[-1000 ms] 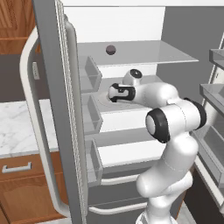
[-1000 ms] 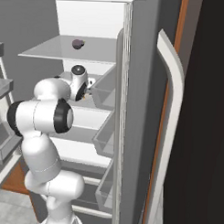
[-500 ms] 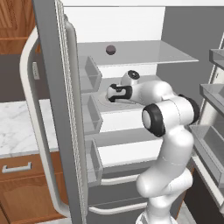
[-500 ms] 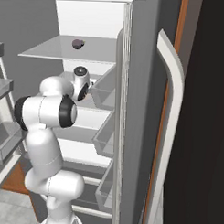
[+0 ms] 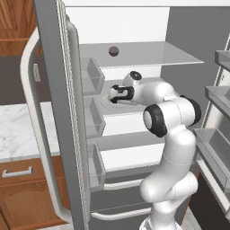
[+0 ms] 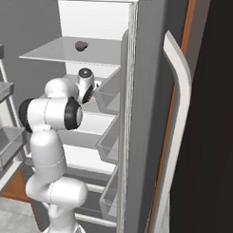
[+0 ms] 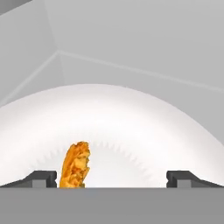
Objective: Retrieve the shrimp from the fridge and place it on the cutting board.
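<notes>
The fridge point(image 5: 58, 112) stands open, its door with the long pale handle point(image 5: 38, 134) swung out toward the base and clear bins point(image 5: 92, 117) along the door's inner side. The arm point(image 5: 168, 134) reaches into the white interior at the middle shelf point(image 5: 130, 110), below the glassy top shelf point(image 5: 143, 56), where a small dark ball point(image 5: 113, 51) sits well back from the front edge. In the right base view the same ball point(image 6: 81, 45) lies on the top shelf above the hand.

The gripper point(image 7: 111, 177) hangs low over a white plate point(image 7: 131, 127) on the middle shelf, its fingers point(image 7: 41, 178) wide apart and holding nothing. The shrimp point(image 7: 77, 165) lies on the plate, a small orange curved piece standing just inside the left finger tip in the hand view, between the two tips but close to that one; whether it touches that tip cannot be told. The plate's rim curves round behind the shrimp, and the back corner of the fridge wall shows beyond it.

In the left base view the gripper point(image 5: 117, 94) points at the left end of the middle shelf, near the door bins. A marble worktop point(image 5: 18, 132) over wooden drawers point(image 5: 22, 179) shows beyond the door
</notes>
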